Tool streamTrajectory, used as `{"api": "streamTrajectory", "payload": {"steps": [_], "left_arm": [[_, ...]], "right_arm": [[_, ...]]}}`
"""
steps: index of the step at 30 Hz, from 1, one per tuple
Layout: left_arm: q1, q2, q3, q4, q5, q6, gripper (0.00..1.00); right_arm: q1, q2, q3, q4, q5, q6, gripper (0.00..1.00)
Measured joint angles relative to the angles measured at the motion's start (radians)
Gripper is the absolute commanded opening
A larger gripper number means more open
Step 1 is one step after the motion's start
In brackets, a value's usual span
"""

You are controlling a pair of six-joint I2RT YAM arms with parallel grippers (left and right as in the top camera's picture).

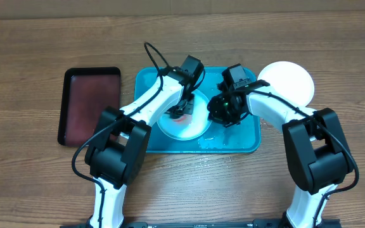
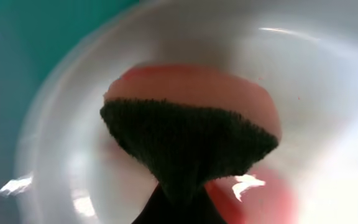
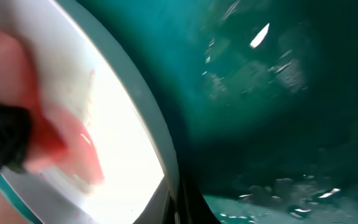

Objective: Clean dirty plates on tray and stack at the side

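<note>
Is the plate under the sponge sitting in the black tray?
No, the plate under the sponge lies in the turquoise tray; the black tray stands apart beside it.

Left arm (image 1: pixel 146 104) extends forward and inward from its base, wrist pitched down. Left gripper (image 1: pixel 184 109) is lowered and closed on a sponge (image 2: pixel 185 134). Right arm (image 1: pixel 277 111) is folded at the elbow, forearm reaching inward. Right gripper (image 1: pixel 225 115) points down, near the left one but apart; its jaws are closed.
</note>
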Motion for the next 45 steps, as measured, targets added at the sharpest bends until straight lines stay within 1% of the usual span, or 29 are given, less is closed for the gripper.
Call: {"api": "streamTrajectory", "payload": {"steps": [4,8,10,15,17,21,24,26,28,31,35,38,41,45], "left_arm": [[0.001,0.0,-0.002,-0.077,-0.102,-0.043,0.04],[0.001,0.0,-0.002,-0.117,-0.084,-0.043,0.04],[0.004,0.0,-0.002,-0.12,-0.029,-0.004,0.04],[0.027,0.0,-0.002,-0.105,0.195,0.186,0.04],[0.031,0.0,-0.002,-0.08,0.265,0.243,0.04],[0.029,0.0,-0.003,0.014,0.352,0.301,0.04],[0.024,0.0,-0.004,0.105,0.371,0.322,0.04],[0.018,0.0,-0.004,0.157,0.357,0.323,0.04],[0.018,0.0,-0.004,0.183,0.307,0.309,0.04],[0.008,0.0,-0.004,0.185,0.195,0.242,0.04],[0.003,0.0,-0.003,0.114,0.003,0.108,0.04],[0.003,0.0,-0.004,0.048,-0.098,0.039,0.04],[0.003,0.0,-0.004,-0.003,-0.144,0.002,0.04],[0.003,0.0,-0.004,-0.045,-0.114,0.001,0.04]], "right_arm": [[0.003,0.0,0.0,-0.001,-0.007,-0.001,0.04],[0.003,0.0,0.0,-0.002,-0.008,-0.004,0.04],[0.003,0.0,0.0,-0.002,-0.008,-0.005,0.04],[0.003,0.0,0.0,-0.007,-0.008,-0.005,0.04],[0.002,0.0,0.0,-0.008,-0.008,-0.005,0.04],[0.002,0.0,0.0,-0.009,-0.008,-0.004,0.04],[0.002,0.0,0.0,-0.01,-0.008,-0.003,0.04],[0.002,0.0,0.0,-0.009,-0.008,-0.003,0.04],[0.001,0.0,0.0,-0.008,-0.008,-0.003,0.04],[0.001,0.0,0.0,-0.007,-0.008,-0.001,0.04],[0.002,0.0,0.0,-0.005,-0.009,-0.001,0.04],[0.002,0.0,0.0,-0.004,-0.009,-0.002,0.04],[0.002,0.0,0.0,-0.004,-0.01,-0.003,0.04],[0.002,0.0,0.0,-0.003,-0.011,-0.005,0.04]]}}
